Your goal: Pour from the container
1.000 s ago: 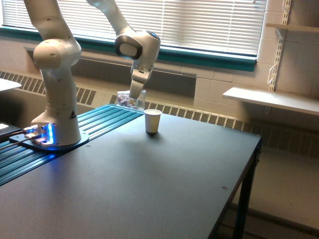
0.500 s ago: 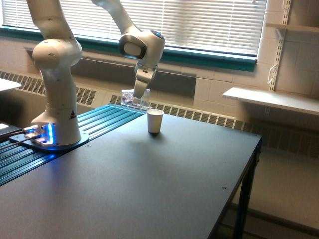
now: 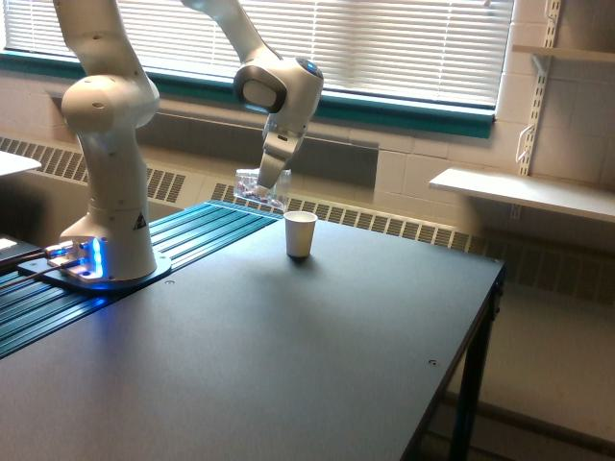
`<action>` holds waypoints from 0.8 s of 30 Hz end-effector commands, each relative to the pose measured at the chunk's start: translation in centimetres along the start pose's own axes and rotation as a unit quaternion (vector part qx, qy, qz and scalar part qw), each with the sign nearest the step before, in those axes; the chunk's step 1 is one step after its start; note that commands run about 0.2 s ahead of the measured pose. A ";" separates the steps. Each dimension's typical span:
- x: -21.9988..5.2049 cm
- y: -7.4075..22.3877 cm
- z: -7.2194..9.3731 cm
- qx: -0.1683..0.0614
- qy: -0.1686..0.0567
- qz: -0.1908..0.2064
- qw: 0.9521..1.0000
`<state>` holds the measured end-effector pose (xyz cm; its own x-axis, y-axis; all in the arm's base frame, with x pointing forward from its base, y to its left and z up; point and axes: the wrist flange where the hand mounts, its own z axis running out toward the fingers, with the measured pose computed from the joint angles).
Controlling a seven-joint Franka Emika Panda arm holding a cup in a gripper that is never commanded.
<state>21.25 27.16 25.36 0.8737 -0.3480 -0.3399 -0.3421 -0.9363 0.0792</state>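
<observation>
**Dark table under closed blinds**

My gripper point(image 3: 267, 184) clamps the container point(image 3: 260, 189), tipped on its side in the air, reddish pieces inside. It hangs above and toward the exterior view's left of the white paper cup point(image 3: 300, 233) standing on the table point(image 3: 288, 355).

Container point(image 3: 258, 187) clear plastic; cup point(image 3: 300, 233) matt white paper; table point(image 3: 317, 355) matt dark.

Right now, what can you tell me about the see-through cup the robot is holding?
The see-through cup looks like thin clear plastic, with small dark reddish pieces showing through its wall. The tool holds it in the air, tipped over on its side, up and to the exterior view's left of the white paper cup. It touches only the tool, not the table.
</observation>
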 end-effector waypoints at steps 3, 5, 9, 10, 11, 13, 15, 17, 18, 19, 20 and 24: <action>1.6 -0.1 -0.7 0.008 -0.024 0.018 1.000; 1.9 -0.2 -0.8 0.009 -0.027 0.022 0.999; 2.5 -0.4 -1.2 0.013 -0.033 0.029 0.999; 2.7 -0.4 -1.3 0.015 -0.036 0.030 0.999; 2.8 -0.4 -1.3 0.015 -0.038 0.031 0.999; 3.1 -0.4 -1.3 0.016 -0.042 0.035 0.998; 3.4 -0.4 -1.4 0.017 -0.047 0.040 0.998; 3.7 -0.5 -1.4 0.017 -0.047 0.043 0.998; 3.9 -0.5 -1.5 0.018 -0.048 0.044 0.998; 4.0 -0.5 -1.5 0.018 -0.049 0.046 0.998; 4.1 -0.5 -1.5 0.017 -0.050 0.048 0.997; 4.2 -0.7 -1.4 0.020 -0.057 0.049 0.997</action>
<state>25.18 26.24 25.20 0.8013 -0.4250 -0.4211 -0.4314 -0.8981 0.0856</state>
